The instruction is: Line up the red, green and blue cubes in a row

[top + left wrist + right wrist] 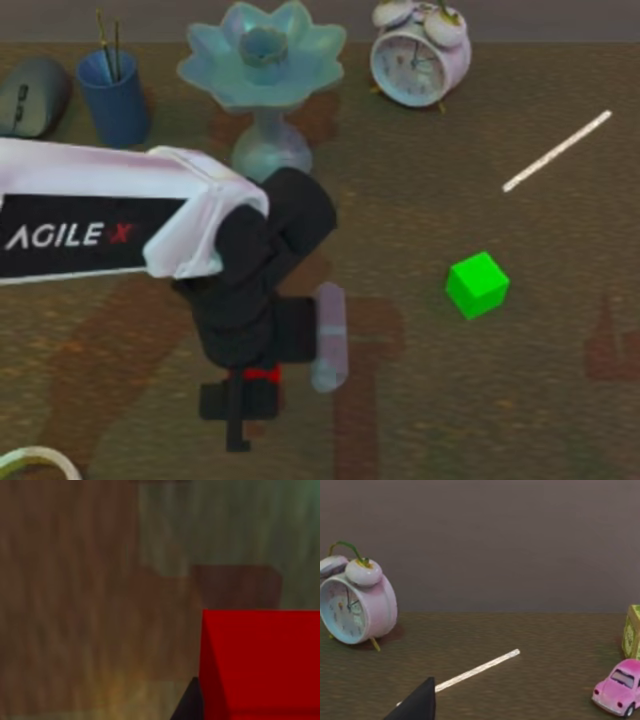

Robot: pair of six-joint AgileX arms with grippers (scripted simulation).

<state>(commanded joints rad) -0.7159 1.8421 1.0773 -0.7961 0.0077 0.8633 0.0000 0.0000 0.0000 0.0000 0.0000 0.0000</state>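
Left gripper (243,400): low over the table at 7 o'clock, pinching the red cube (262,375).
Red cube: between the fingers; fills the left wrist view (260,665).
Green cube (477,285): well apart, at 3 o'clock.
Alarm clock (419,52): at 1 o'clock.

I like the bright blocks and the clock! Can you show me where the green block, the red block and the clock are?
small bright green cube (477,284), top view, on its top face.
small bright red cube (265,662), left wrist view, on its near face.
pale round twin-bell alarm clock (414,63), top view, on its dial.
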